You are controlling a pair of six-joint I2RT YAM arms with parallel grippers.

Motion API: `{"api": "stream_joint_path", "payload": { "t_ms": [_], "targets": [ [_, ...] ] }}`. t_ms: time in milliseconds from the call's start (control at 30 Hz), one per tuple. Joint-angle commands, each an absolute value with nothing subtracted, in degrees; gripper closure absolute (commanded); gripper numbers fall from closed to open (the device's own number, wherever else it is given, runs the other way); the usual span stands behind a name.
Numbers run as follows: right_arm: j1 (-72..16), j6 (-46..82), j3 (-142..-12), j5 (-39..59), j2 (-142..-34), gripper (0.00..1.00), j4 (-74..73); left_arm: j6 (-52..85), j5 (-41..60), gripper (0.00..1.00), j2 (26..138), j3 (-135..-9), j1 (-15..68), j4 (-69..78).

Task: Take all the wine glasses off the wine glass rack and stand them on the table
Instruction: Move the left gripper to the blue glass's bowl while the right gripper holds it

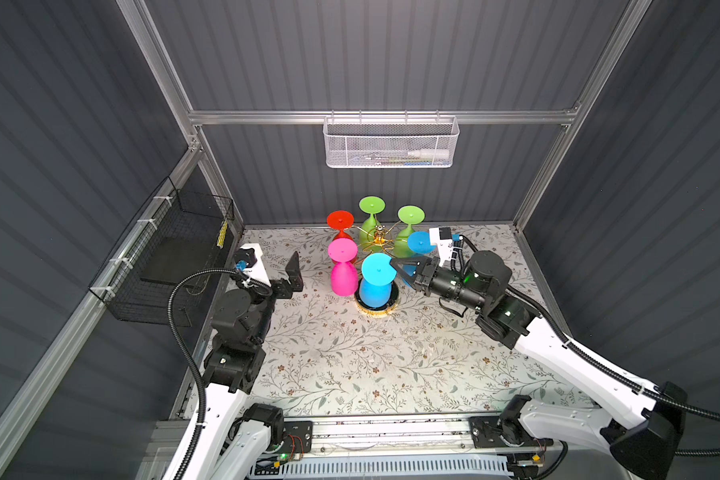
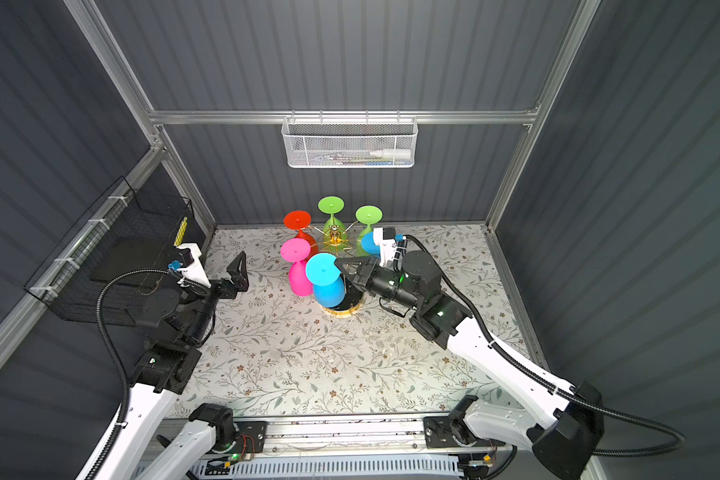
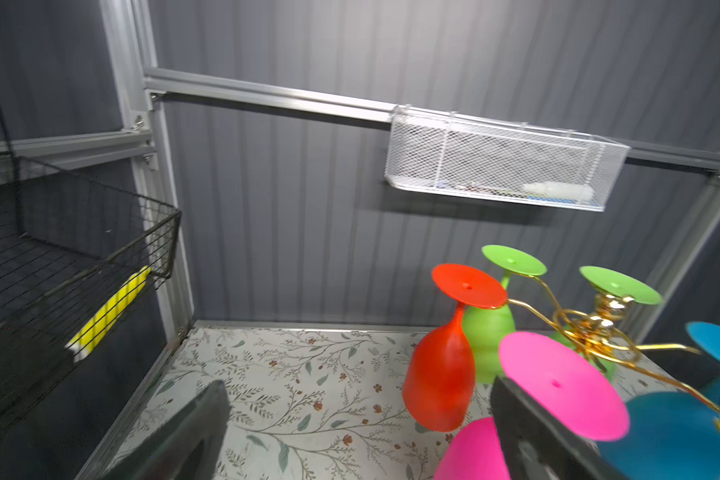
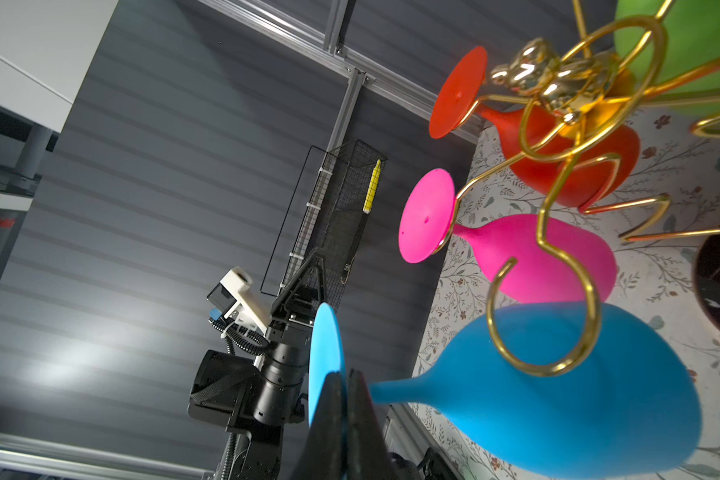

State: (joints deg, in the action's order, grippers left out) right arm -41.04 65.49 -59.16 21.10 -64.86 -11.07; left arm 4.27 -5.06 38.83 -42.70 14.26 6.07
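Right tool clenched the blue wine glass by its foot above the floral bench, within grey ribbed walls; left tool gaped.

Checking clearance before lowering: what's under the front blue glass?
The rack's base lies below the front blue glass: its gold rim and some black show; the bowl covers the rest.

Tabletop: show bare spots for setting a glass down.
Free: the floral-print tabletop between the gold wire rack and the near edge. Crowded: around the rack's hanging coloured glasses and the right tool holding the front blue wine glass.
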Motion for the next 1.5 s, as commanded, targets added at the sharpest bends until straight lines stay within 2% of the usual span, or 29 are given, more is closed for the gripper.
{"api": "stream_joint_path", "payload": {
  "t_ms": [0,167,333,467,700,1067,1467],
  "targets": [
    [-41.14,64.59,-60.03,24.87,-62.52,1.0,-11.07,-0.77,7.92,0.01,37.88,-40.82,14.11,11.0],
    [-41.14,64.14,-59.58,25.35,-60.85,1.0,-11.51,-8.26,30.96,0.01,37.13,-38.22,14.15,14.14],
    [-41.18,63.89,-60.09,26.52,-60.88,1.0,-12.39,-10.68,44.07,0.01,38.55,-39.25,14.24,14.43],
    [-41.14,63.98,-61.25,28.53,-61.83,1.0,-13.42,-12.26,50.41,0.02,40.3,-40.47,14.57,14.47],
    [-41.18,64.62,-62.24,31.2,-63.31,1.0,-15.98,-16.18,51.93,0.02,44.54,-41.92,18.41,13.97],
    [-41.4,66.01,-63.48,34.52,-65.89,1.0,-19.14,-14.39,45.61,0.04,51.97,-40.07,23.5,25.04],
    [-42.55,66.09,-64.69,34.45,-66.59,1.0,-19.51,-15.91,41.79,0.04,56.32,-38.57,26.72,27.66]
  ]
}}
